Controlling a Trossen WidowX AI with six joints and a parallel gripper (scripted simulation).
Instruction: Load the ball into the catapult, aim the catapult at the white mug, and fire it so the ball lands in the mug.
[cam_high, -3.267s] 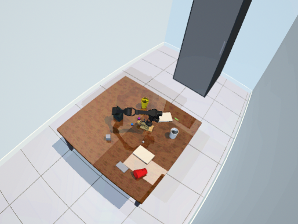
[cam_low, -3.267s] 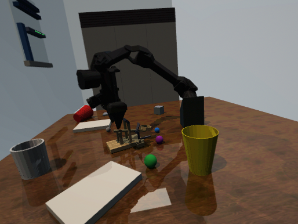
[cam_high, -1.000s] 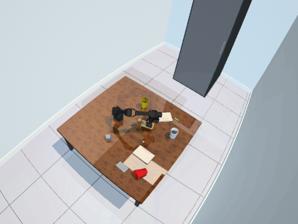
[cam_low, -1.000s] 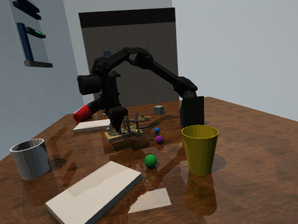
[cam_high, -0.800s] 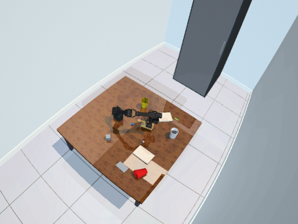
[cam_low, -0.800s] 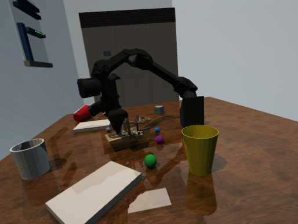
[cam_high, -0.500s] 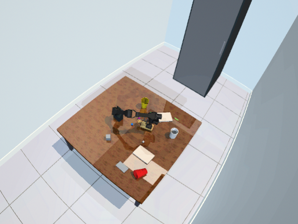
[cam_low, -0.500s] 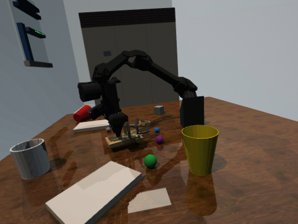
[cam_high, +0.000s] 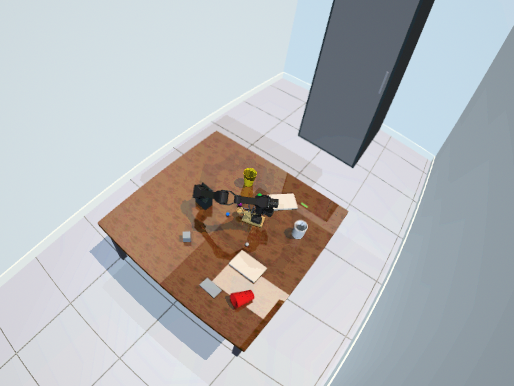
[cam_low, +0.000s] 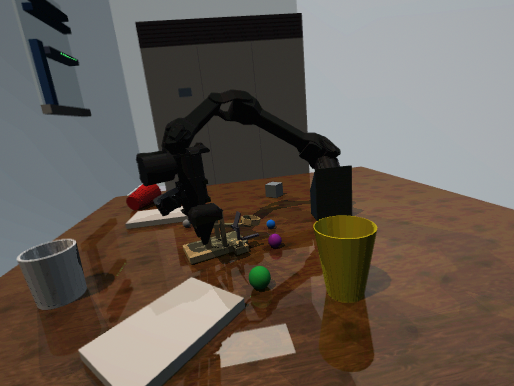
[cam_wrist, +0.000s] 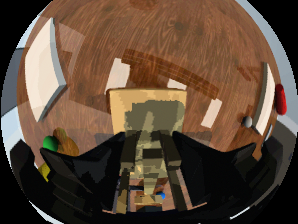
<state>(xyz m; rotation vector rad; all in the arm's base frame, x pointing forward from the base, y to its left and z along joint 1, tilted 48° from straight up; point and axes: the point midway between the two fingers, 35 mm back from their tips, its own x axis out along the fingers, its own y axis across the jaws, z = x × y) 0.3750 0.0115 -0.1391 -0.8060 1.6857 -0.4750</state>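
Observation:
The tan catapult (cam_high: 246, 218) (cam_low: 192, 256) (cam_wrist: 118, 107) stands on the table, its cup toward the arm's base. My gripper (cam_high: 257, 218) (cam_low: 205, 239) (cam_wrist: 148, 135) points down over it, shut on its frame. No ball shows in the cup. The white mug (cam_high: 300, 231) (cam_low: 54, 276) stands upright beyond the catapult's front end, off to one side. A blue ball (cam_high: 228, 214) (cam_low: 270, 224) (cam_wrist: 162, 196) and a purple ball (cam_high: 240, 204) (cam_low: 275, 240) lie near the cup end. A green ball (cam_high: 259, 195) (cam_low: 259, 278) (cam_wrist: 50, 143) and a grey ball (cam_high: 247, 244) (cam_low: 186, 223) (cam_wrist: 247, 121) lie at opposite sides.
A yellow cup (cam_high: 249, 177) (cam_low: 346, 260) stands beyond the green ball. A white slab (cam_high: 285, 201) (cam_low: 165, 325) (cam_wrist: 44, 70) lies near it, another (cam_high: 247, 266) (cam_low: 155, 218) beyond the grey ball. A red cup (cam_high: 242, 298) (cam_low: 144, 196) lies tipped. A grey cube (cam_high: 186, 237) (cam_low: 274, 189) sits farther off.

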